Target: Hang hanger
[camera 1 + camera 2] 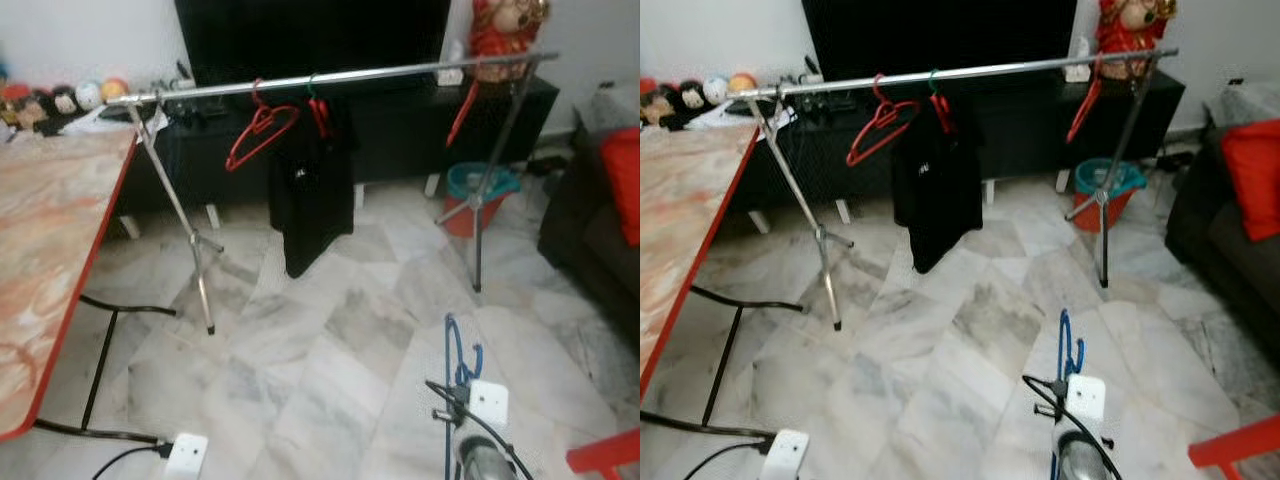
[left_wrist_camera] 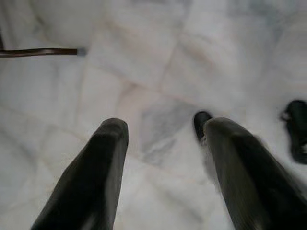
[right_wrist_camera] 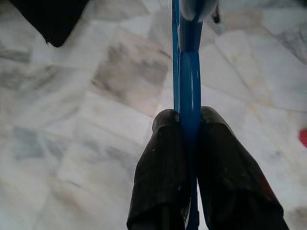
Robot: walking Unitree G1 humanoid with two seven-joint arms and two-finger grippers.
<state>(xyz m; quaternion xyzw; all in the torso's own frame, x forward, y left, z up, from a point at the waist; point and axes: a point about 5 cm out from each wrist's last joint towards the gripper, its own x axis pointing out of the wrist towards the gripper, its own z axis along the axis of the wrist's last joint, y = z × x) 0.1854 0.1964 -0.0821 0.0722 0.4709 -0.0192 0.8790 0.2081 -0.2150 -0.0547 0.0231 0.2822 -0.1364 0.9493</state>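
A silver clothes rail on a metal stand crosses the room ahead. On it hang a red hanger, a black shirt on a second hanger, and another red hanger near the far end. My right gripper is shut on a blue hanger, which it holds upright low at the front right, well short of the rail. The blue hanger runs between the fingers in the right wrist view. My left gripper is open over the marble floor with nothing in it.
A marble-patterned table with a red edge stands at the left. A black TV cabinet lies behind the rail, with a teal and red bucket near the stand's leg. A dark sofa is at the right. Cables run along my grippers.
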